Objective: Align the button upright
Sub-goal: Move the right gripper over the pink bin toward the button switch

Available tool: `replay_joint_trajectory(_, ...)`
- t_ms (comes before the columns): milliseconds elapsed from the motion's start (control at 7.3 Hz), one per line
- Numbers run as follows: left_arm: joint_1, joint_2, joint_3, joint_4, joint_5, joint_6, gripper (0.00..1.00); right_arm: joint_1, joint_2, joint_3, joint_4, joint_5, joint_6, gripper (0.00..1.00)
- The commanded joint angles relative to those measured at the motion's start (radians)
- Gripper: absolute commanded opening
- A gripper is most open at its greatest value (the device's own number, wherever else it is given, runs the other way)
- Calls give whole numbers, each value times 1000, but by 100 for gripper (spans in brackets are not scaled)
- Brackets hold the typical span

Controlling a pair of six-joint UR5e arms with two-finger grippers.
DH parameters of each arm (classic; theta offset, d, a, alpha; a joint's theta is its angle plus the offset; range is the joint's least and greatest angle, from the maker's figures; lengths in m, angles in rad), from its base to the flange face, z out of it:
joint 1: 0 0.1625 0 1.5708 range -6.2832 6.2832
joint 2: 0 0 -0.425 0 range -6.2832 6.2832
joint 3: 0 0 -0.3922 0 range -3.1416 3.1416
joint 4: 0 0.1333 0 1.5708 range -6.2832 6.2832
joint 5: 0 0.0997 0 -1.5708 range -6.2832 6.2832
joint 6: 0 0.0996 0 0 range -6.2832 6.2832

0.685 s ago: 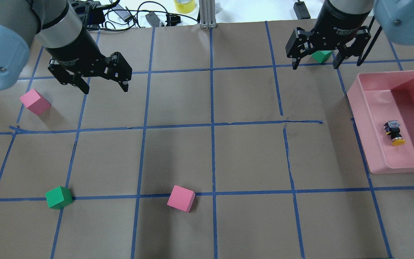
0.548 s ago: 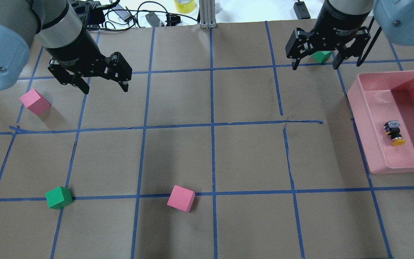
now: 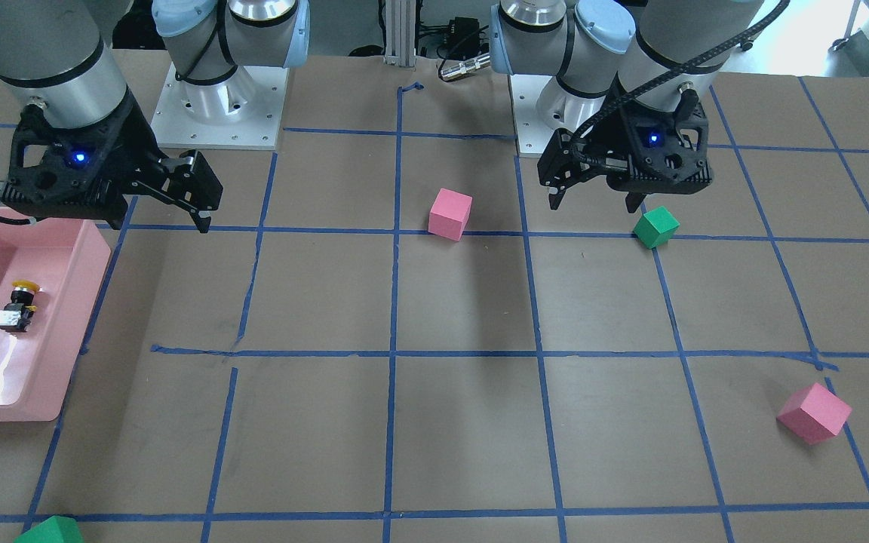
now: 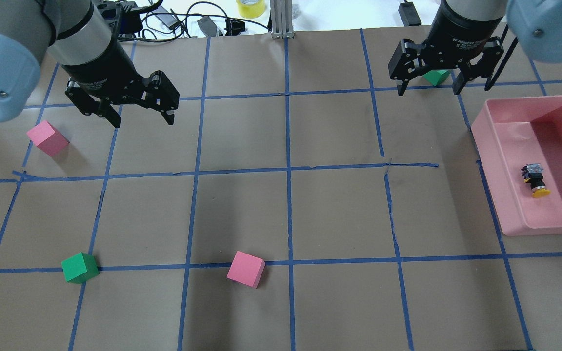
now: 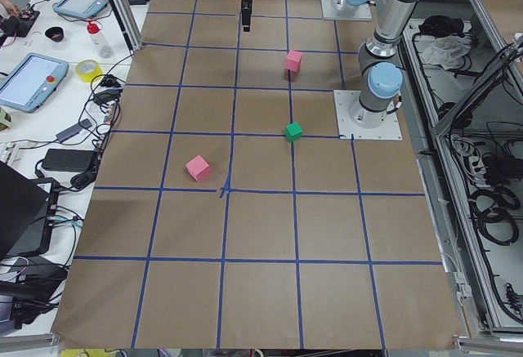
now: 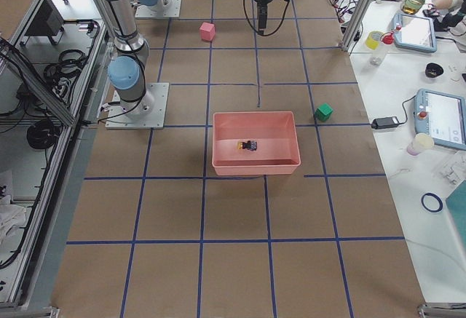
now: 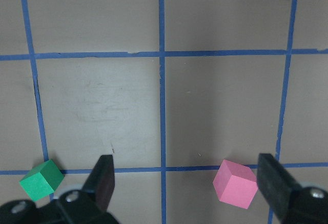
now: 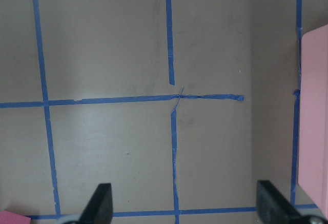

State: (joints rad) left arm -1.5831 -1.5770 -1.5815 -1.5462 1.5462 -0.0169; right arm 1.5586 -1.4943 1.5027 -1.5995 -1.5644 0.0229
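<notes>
Simply brown table (image 4: pixel 334 214), blue tape grid (image 4: pixel 289 209).

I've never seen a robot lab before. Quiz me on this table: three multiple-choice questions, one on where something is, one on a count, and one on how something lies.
1. Where is the button?
A. On the bare table
B. In the pink bin
C. Between a gripper's fingers

2. How many pink cubes are on the table?
A. Two
B. Three
C. Five

3. How does the button lie?
A. Upright, cap up
B. Upside down on its cap
C. On its side

Answers:
1 B: it rests on the bin's floor.
2 A: the overhead view shows just two, set far apart.
3 C: its yellow cap points sideways, not up.
</notes>
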Motion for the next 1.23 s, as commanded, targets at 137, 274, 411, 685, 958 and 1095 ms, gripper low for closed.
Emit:
replay_joint_trajectory(137,0,0,0,0,0,0,100,-2,-10,-2,12,1,-9,100)
replay_joint_trajectory(274,0,0,0,0,0,0,100,-2,-20,4,12,1,-9,100)
replay_joint_trajectory(411,0,0,0,0,0,0,100,3,-17,7,13,-12,2,100)
replay_joint_trajectory(685,0,0,0,0,0,0,100,-21,-4,13,3,-54,-14,100)
replay_joint_trajectory(958,0,0,0,0,0,0,100,-147,8,33,-3,-140,-100,100)
replay_joint_trajectory(1095,0,0,0,-2,0,0,100,-228,8,53,-14,-137,-233,100)
